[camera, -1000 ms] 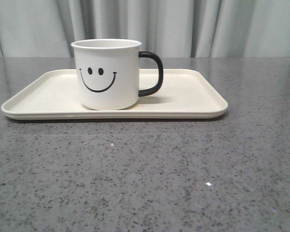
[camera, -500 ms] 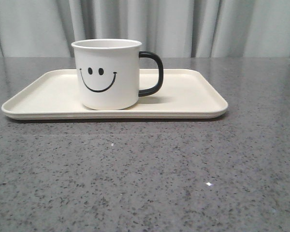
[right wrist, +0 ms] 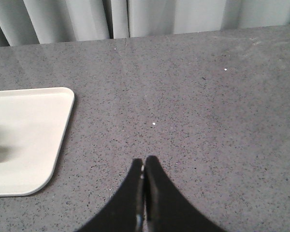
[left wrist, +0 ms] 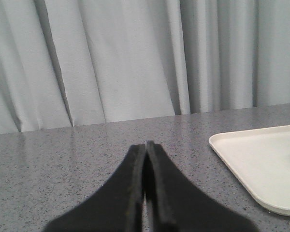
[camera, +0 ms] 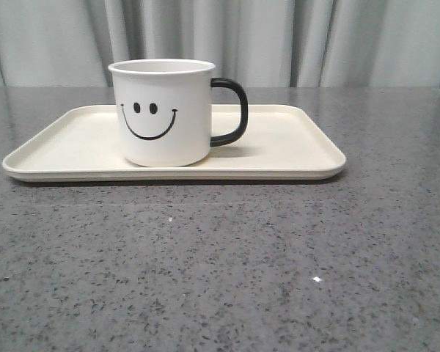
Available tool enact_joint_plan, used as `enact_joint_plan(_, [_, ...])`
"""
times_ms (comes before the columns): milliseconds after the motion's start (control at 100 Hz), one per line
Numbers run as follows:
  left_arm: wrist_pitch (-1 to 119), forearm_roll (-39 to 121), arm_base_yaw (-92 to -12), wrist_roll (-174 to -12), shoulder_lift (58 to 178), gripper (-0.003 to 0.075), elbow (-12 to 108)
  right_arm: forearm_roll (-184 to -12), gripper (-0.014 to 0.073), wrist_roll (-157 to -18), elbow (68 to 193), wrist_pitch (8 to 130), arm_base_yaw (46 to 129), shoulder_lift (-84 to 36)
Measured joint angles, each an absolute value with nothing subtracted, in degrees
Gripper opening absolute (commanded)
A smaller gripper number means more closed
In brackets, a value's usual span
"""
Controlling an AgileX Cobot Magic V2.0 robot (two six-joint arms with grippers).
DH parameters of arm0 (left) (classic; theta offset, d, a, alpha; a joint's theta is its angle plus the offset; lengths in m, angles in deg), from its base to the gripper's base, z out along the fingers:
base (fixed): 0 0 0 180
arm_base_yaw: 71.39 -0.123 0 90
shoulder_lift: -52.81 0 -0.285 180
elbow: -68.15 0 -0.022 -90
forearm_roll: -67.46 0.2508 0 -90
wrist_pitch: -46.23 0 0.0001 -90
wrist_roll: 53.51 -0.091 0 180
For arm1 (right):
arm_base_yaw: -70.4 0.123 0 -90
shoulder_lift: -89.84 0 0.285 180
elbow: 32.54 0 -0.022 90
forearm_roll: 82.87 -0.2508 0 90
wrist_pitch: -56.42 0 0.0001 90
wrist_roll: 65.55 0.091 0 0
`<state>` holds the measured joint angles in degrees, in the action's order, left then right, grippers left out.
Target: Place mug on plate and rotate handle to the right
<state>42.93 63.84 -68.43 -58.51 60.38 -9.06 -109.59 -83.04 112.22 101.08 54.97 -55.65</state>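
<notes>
From my remote station I see a white mug [camera: 163, 112] with a black smiley face standing upright on a cream rectangular plate [camera: 293, 150], a flat tray with a low rim that lies on a grey speckled counter [camera: 220, 264], toward its far edge and a little toward its left side. The mug sits left of the plate's middle, and its black handle [camera: 232, 111] sticks out toward the counter's right edge. By my reading both parts of the job are done: the mug is on the plate and the handle points right, so nothing seems left except keeping the arms clear. Neither arm appears in the front view. In the left wrist view, the left gripper [left wrist: 145, 145] has its two black fingers pressed together with nothing between them, above bare counter, one plate corner off to the side. In the right wrist view, the right gripper [right wrist: 143, 162] is likewise pinched together and empty, above the counter just beside another plate corner, not touching it.
</notes>
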Motion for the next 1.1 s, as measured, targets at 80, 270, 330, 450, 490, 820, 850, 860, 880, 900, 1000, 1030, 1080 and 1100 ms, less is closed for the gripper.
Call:
enact_joint_plan(80, [42.9,63.8,-68.4,-58.5,60.4,-0.0020,-9.1,-109.6,-0.0066,-83.0,112.2,101.1,55.0,-55.6])
enact_joint_plan(270, [42.9,63.8,-68.4,-58.5,60.4,-0.0020,-9.1,-109.6,-0.0066,-83.0,112.2,101.1,55.8,-57.6])
enact_joint_plan(330, [42.9,63.8,-68.4,-58.5,60.4,-0.0020,-9.1,-109.6,-0.0066,-83.0,112.2,101.1,57.3,-59.6])
enact_joint_plan(450, [42.9,63.8,-68.4,-58.5,60.4,-0.0020,-9.1,-109.5,-0.0066,-83.4,112.2,101.1,63.2,-64.7])
enact_joint_plan(490, [42.9,63.8,-68.4,-58.5,60.4,-0.0020,-9.1,-109.0,-0.0066,-83.8,112.1,101.1,65.0,-66.6])
enact_joint_plan(820, [43.0,63.8,-68.4,-58.5,60.4,-0.0020,-9.1,-103.7,-0.0066,-84.4,96.2,86.8,75.8,-81.4])
enact_joint_plan(850, [43.0,63.8,-68.4,-58.5,60.4,-0.0020,-9.1,-103.6,-0.0066,-84.4,94.1,85.4,75.9,-82.3])
enact_joint_plan(860, [43.0,63.8,-68.4,-58.5,60.4,-0.0020,-9.1,-103.6,-0.0066,-84.4,93.1,84.7,75.9,-82.6])
enact_joint_plan(880, [43.0,63.8,-68.4,-58.5,60.4,-0.0020,-9.1,-103.6,-0.0066,-84.4,91.6,83.7,75.9,-82.9])
enact_joint_plan(900, [43.0,63.8,-68.4,-58.5,60.4,-0.0020,-9.1,-103.6,-0.0066,-84.4,90.1,83.1,75.9,-83.0])
enact_joint_plan(1000, [43.0,63.8,-68.4,-58.5,60.4,-0.0020,-9.1,-103.6,-0.0066,-84.5,84.4,79.2,75.9,-83.1])
enact_joint_plan(1030, [43.0,63.8,-68.4,-58.5,60.4,-0.0020,-9.1,-103.6,-0.0066,-84.5,83.1,78.4,75.9,-83.1])
enact_joint_plan(1080, [43.0,63.8,-68.4,-58.5,60.4,-0.0020,-9.1,-103.6,-0.0066,-84.5,81.0,77.2,75.9,-83.1])
enact_joint_plan(1100, [43.0,63.8,-68.4,-58.5,60.4,-0.0020,-9.1,-103.6,-0.0066,-84.5,80.3,76.6,75.9,-83.1])
